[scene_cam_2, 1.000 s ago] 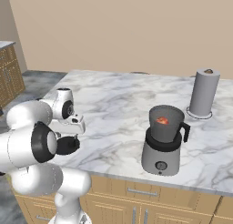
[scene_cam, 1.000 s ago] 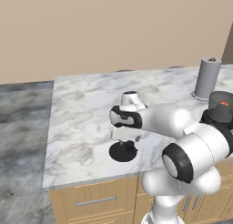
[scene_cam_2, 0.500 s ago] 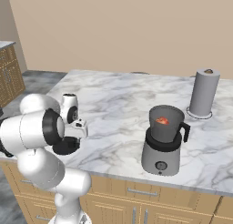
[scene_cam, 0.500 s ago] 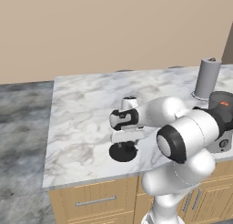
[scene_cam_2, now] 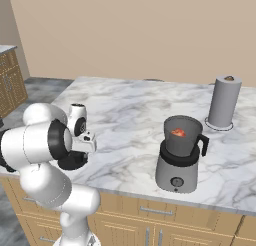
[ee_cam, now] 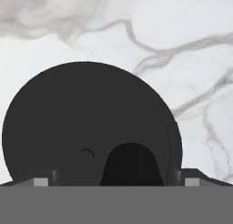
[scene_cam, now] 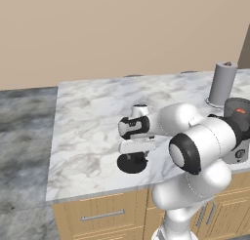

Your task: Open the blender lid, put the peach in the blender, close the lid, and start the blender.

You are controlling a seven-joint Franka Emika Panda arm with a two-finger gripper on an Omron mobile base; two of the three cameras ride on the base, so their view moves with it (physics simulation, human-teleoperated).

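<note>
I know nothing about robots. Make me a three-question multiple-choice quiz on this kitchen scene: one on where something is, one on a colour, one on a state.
1. Where is the small orange-red peach?
A. inside the dark grey blender jar
B. on the floor
C. on top of the grey cylinder

2. What colour is the flat round blender lid?
A. white
B. black
C. yellow

3. How is the blender jar's top?
A. covered by the lid
B. uncovered
C. wrapped in cloth

Answers:
1 A: the peach shows inside the jar of the blender.
2 B: the lid is a black disc lying on the marble counter, under the open gripper.
3 B: the jar's rim stands open in the right base view.
</note>
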